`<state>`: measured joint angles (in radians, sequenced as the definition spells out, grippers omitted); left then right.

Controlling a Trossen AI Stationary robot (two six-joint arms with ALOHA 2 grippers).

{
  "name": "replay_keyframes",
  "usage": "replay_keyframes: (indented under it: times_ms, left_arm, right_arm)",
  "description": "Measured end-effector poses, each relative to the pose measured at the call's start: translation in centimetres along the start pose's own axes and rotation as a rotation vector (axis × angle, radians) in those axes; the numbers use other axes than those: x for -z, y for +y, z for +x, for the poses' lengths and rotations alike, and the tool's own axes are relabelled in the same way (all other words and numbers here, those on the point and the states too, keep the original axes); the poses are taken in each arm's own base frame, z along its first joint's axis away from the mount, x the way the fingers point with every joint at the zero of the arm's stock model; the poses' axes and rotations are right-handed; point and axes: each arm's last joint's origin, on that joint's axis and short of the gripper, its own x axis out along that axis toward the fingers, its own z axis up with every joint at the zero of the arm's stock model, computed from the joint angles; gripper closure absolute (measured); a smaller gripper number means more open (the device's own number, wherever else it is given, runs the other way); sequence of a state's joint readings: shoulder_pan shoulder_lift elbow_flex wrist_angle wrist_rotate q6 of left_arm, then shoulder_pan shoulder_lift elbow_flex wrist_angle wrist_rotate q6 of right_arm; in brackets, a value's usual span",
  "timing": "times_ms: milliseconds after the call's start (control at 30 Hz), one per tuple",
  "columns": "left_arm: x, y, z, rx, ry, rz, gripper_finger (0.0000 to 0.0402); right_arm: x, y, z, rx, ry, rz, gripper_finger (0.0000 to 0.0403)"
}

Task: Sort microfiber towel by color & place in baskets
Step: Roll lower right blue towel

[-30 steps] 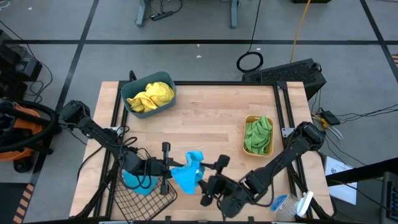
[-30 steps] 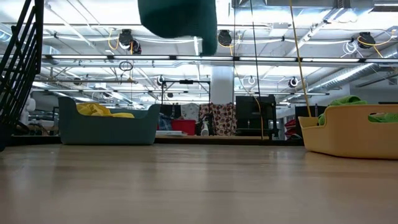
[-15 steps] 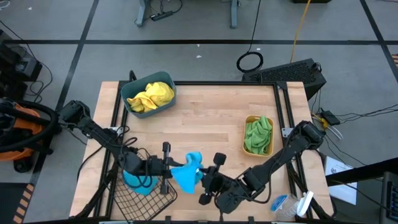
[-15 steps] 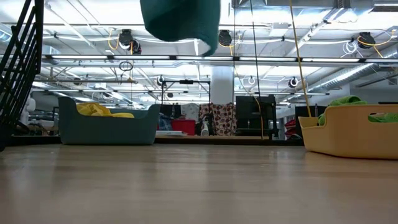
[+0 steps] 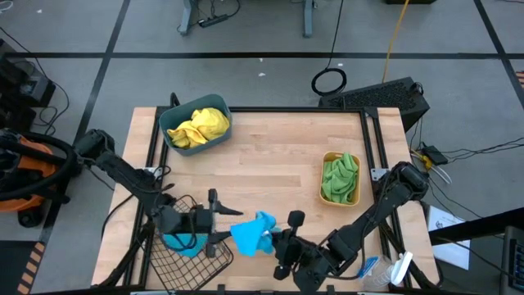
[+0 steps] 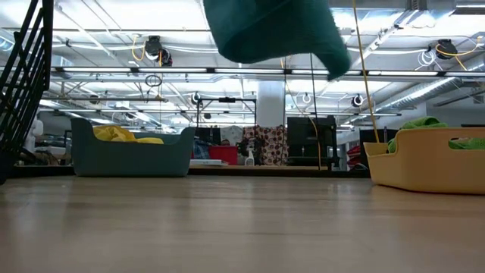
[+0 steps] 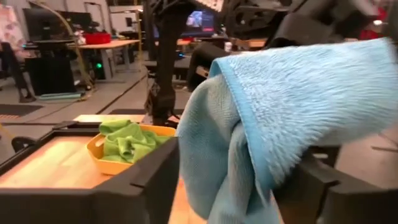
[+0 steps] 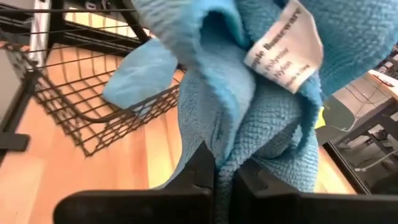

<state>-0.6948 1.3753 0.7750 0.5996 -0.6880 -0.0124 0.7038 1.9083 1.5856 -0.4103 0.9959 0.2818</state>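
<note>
High view shows your right pincer clamped on the blue towel; left pincer spread wide beside the wire basket.

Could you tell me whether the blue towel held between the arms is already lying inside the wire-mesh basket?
No: in the high view the bright blue fuzzy towel hangs from the right pincer, beside the dark wire-mesh basket.
</note>
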Motion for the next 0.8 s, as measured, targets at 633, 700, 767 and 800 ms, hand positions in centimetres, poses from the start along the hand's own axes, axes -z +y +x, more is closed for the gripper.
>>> replay_keyframes:
  times_ms: [633, 700, 767, 800]
  left_arm:
    - [3.1, -4.6, -2.5, 0.438, 0.174, 0.141, 0.0176]
    - [3.9, -4.7, -1.8, 0.509, 0.18, 0.168, 0.0188]
    - [4.1, -4.9, -1.1, 0.528, 0.158, 0.214, 0.0199]
    - [3.8, -4.9, -0.8, 0.517, 0.136, 0.225, 0.0203]
  right_arm:
    - [-0.6, -0.7, 0.7, 0.065, -0.033, 0.036, 0.0399]
    - [-0.7, -1.0, 1.0, 0.072, -0.03, 0.04, 0.0399]
    - [-0.9, -1.3, 1.2, 0.078, -0.031, 0.036, 0.0399]
    - [-1.0, -1.4, 1.2, 0.079, -0.034, 0.036, 0.0399]
